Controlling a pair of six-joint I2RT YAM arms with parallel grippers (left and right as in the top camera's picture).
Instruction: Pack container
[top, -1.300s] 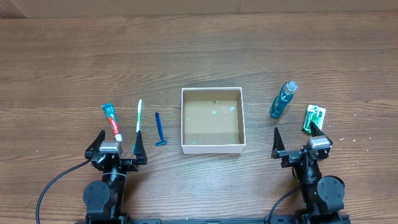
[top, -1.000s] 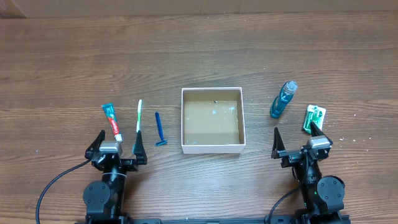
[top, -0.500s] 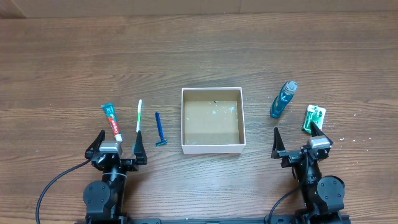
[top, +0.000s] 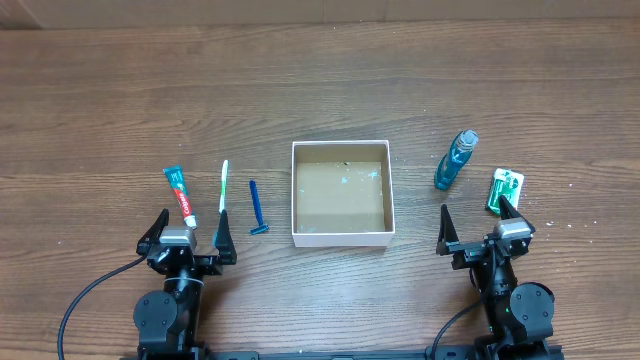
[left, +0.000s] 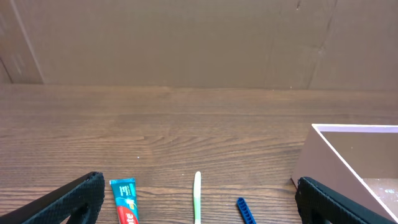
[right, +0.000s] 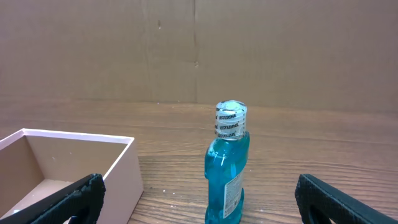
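The container (top: 341, 236) is a shallow white-walled box with a brown floor at mid-table, with nothing in it; its corner shows in the left wrist view (left: 348, 155) and the right wrist view (right: 118, 168). A toothpaste tube (top: 180, 195), a toothbrush (top: 223, 187) and a blue razor (top: 257, 208) lie left of it. A blue mouthwash bottle (top: 455, 160) stands to its right, with a green packet (top: 505, 189) beside it. My left gripper (top: 187, 236) is open just in front of the toothpaste and toothbrush. My right gripper (top: 480, 228) is open in front of the bottle (right: 227, 168).
The wooden table (top: 320, 90) stretches bare behind the objects. A brown cardboard wall (left: 186, 37) stands at the far edge. Black cables (top: 90, 295) run from the arm bases at the front.
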